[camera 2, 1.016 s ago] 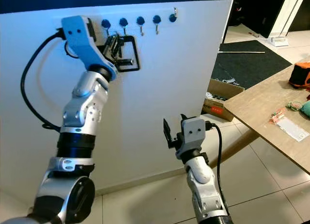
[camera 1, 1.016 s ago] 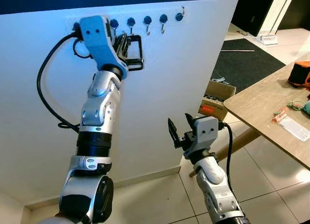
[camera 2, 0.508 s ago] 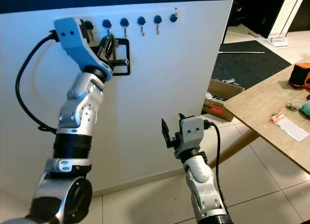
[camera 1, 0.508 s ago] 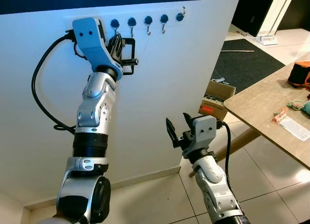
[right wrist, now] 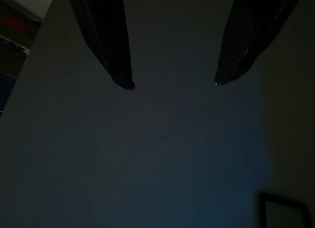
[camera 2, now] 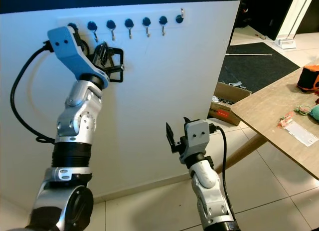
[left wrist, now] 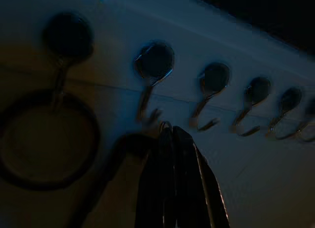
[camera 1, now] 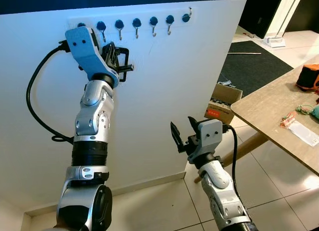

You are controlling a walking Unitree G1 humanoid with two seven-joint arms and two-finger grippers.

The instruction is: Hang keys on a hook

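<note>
Below the hook row (camera 1: 135,24), the left gripper (camera 1: 118,65) (fingers pinched on the keys (left wrist: 170,139)) has slid toward nine o'clock, nearing the second hook (left wrist: 153,70).

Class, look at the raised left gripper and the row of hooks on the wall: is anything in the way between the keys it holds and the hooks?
Nothing visible. The left gripper holds the keys just below the hooks, with bare white wall between.
</note>
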